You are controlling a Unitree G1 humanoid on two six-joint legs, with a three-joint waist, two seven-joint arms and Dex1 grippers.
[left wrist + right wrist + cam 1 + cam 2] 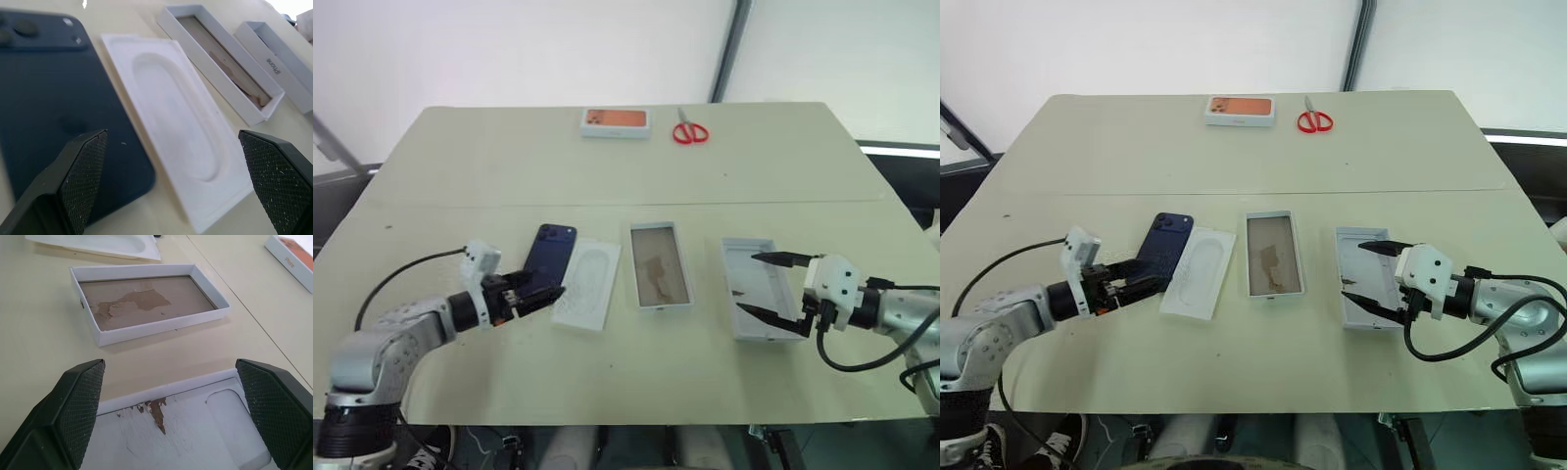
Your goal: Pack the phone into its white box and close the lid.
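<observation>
On tabletop [509,166], left to right: phone [551,253] face down, camera bump at far corner; flat insert [587,284] with oval recess, touching or just beside phone's right edge; box [660,265] open side up, brownish torn floor; lid [754,284] lying inside-up, well apart from box. Far edge: white box with orange picture [616,121], red scissors [689,131] just beside it.

Left end effector [543,294] open wide, holding nothing, low over phone's near end; wrist view puts one finger [80,178] over phone's near end, other past insert's near corner. Cannot tell contact with phone.

Right end effector [766,286] open wide, empty, fingers spread over lid's near right part, pointing toward box. Contact with lid unclear.

Phone not in box; lid off.
</observation>
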